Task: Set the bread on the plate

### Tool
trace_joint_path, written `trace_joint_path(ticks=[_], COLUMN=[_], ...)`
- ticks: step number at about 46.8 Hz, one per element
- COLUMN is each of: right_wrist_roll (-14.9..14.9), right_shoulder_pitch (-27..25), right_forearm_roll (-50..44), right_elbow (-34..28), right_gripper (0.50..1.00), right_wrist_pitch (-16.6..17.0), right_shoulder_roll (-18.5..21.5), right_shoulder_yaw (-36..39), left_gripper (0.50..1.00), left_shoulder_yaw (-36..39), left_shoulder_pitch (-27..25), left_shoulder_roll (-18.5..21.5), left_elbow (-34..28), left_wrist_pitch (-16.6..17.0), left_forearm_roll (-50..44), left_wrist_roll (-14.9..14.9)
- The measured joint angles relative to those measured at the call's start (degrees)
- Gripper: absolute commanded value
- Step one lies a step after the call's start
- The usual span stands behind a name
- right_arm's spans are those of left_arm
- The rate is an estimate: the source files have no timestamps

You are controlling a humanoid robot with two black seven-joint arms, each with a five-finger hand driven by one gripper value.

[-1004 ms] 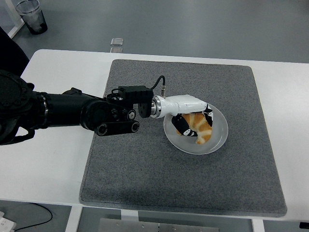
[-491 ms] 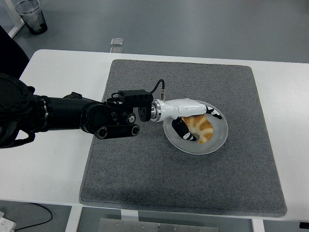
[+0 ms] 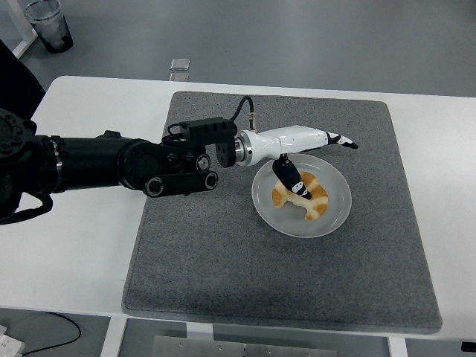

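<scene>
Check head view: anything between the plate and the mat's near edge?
Nothing. In the head view, only bare grey mat lies between the plate and the mat's near edge.

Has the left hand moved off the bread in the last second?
Yes. The left hand has opened and lifted toward the far rim of the plate, leaving the bread on it.

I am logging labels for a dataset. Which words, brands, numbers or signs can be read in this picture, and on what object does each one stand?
None can be read: no print shows on the left hand, bread, plate, grey mat or table.
</scene>
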Motion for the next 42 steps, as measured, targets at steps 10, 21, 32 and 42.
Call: trace_joint_path(ticks=[10, 21, 32, 42], right_wrist_roll=[0.0, 0.0, 0.0, 0.0], right_shoulder_pitch=[0.0, 0.0, 0.0, 0.0], right_forearm_roll=[0.0, 0.0, 0.0, 0.0], right_elbow=[0.0, 0.0, 0.0, 0.0], right_gripper=[0.952, 0.952, 0.952, 0.952], right_wrist_pitch=[0.0, 0.0, 0.0, 0.0], right_shoulder_roll=[0.0, 0.0, 0.0, 0.0], right_shoulder_yaw=[0.0, 0.0, 0.0, 0.0], left_gripper=[1.000, 1.000, 0.999, 1.000], left_shoulder_yaw=[-7.9, -12.1, -16.3, -24.1], left_shoulder_pitch=[0.2, 0.7, 2.4, 7.9], left_shoulder_roll=[2.9, 7.0, 10.8, 13.5], left_elbow=[0.0, 0.1, 0.1, 0.2], left_wrist_pitch=[-0.4, -0.4, -0.3, -0.3], left_forearm_roll=[-7.7, -27.1, -43.4, -49.2], left_wrist_roll=[0.4, 0.6, 0.5, 1.2])
